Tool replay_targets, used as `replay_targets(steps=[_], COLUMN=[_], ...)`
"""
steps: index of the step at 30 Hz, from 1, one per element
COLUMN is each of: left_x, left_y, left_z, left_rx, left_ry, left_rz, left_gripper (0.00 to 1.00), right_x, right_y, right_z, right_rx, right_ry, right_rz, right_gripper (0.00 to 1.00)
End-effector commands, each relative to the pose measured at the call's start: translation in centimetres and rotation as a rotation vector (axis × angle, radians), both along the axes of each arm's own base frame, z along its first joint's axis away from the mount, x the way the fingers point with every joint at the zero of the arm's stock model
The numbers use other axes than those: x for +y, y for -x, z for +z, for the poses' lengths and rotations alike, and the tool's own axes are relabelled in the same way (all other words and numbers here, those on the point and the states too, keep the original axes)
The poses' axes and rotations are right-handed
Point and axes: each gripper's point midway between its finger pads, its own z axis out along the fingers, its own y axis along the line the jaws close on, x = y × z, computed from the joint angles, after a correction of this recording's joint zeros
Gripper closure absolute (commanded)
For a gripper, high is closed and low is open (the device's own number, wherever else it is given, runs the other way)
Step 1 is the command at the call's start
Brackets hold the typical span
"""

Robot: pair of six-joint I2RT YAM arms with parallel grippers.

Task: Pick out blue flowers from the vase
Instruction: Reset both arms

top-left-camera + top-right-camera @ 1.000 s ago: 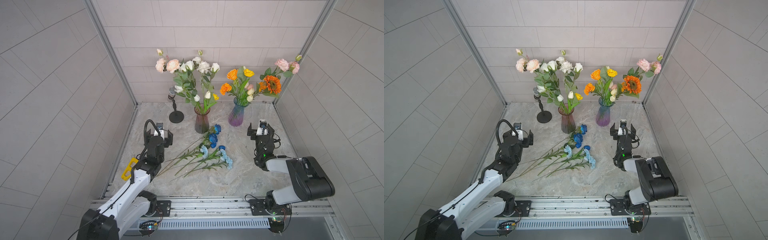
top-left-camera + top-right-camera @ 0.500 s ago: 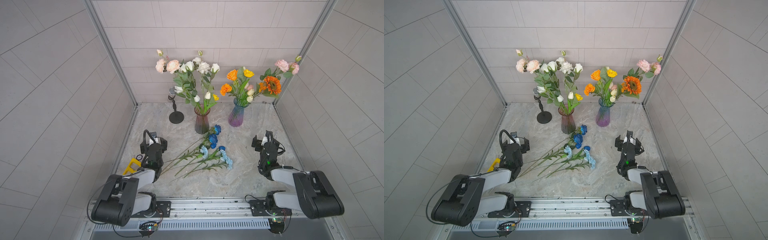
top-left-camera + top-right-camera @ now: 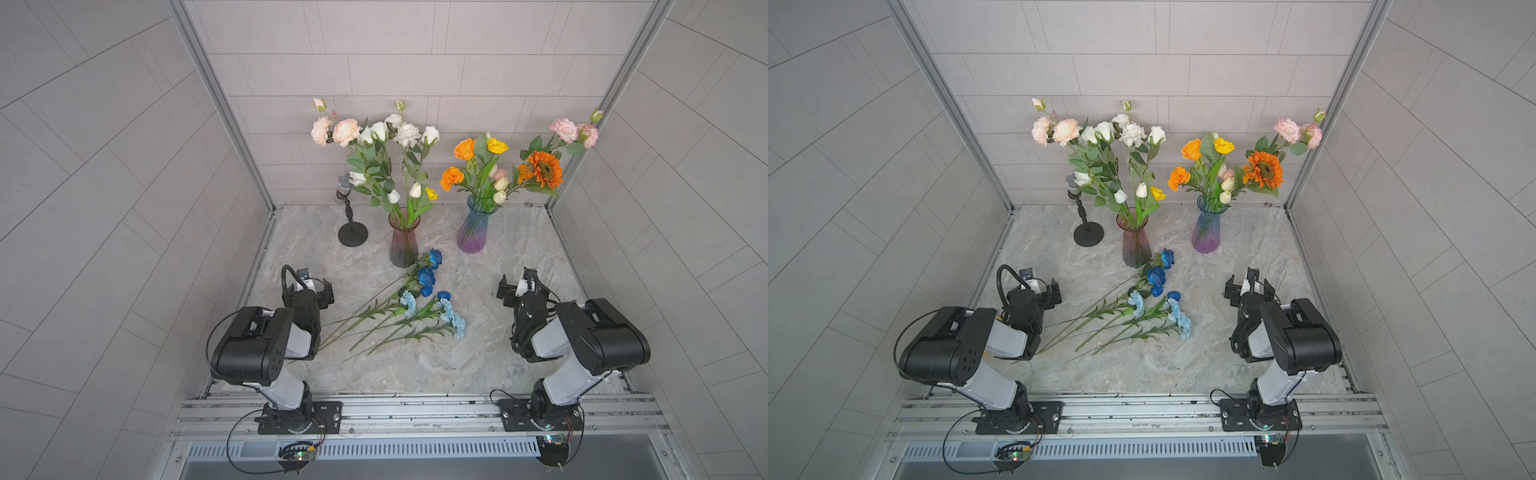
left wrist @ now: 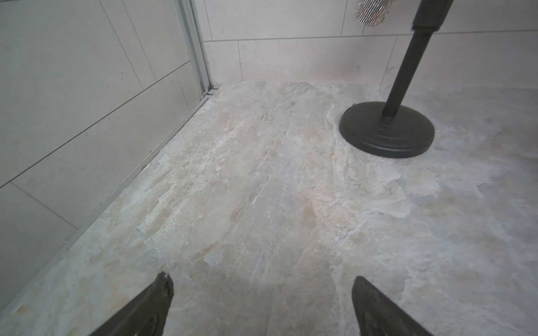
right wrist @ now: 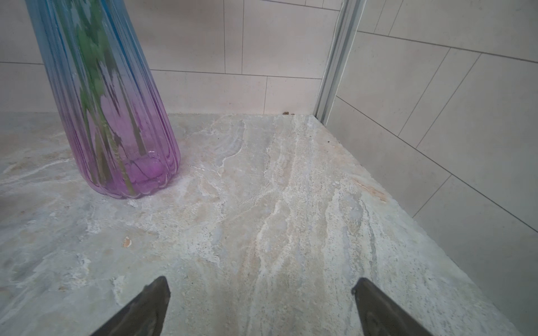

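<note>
The blue flowers (image 3: pixel 428 299) lie loose on the table (image 3: pixel 478 357) near its centre, outside both vases, with their heads toward 1 o'clock and their green stems fanning out to 7 o'clock. The two deep blue roses (image 3: pixel 427 276) lie farthest back. The rear one is just beside the foot of the smoky red-purple vase (image 3: pixel 403 247), which stands at 12 o'clock of the bunch; whether they touch cannot be told. Small dark blue tulips (image 3: pixel 444 296) lie in the middle, and the pale blue carnations (image 3: pixel 454 321) are nearest 5 o'clock.

The red-purple vase holds white and pink blooms (image 3: pixel 386 133). A blue-to-purple vase (image 3: pixel 473 232) at 1 o'clock holds orange, yellow and pink ones. A microphone stand (image 3: pixel 352 232) stands at 11 o'clock, just beside the red-purple vase.

The left hand (image 3: pixel 311 286) sits at 9 o'clock of the bunch, spread wide and empty. Between its fingertips (image 4: pixel 163 288) lies bare table, with the stand's round base ahead. In both top views the folded left arm (image 3: pixel 257 345) covers at most the ends of the longest stems.

The right hand (image 3: pixel 517 286) sits at 3 o'clock, well apart from the flowers, likewise spread wide and empty, facing the blue-to-purple vase.
</note>
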Motion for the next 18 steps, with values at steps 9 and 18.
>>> replay_targets(steps=[9, 18], left_x=[-1.6, -1.5], left_y=[-3.7, -3.7], left_z=[1.0, 1.0], left_rx=[0.064, 0.064], left_ry=[0.027, 0.025], left_rz=[-0.11, -0.104], left_gripper=[0.0, 0.0], right_x=[1.7, 1.3], right_y=[-3.2, -3.9], right_z=[0.1, -0.4], right_rx=[0.109, 0.15], right_ry=[0.024, -0.042], right_rz=[0.091, 0.121], right_gripper=[0.01, 0.01])
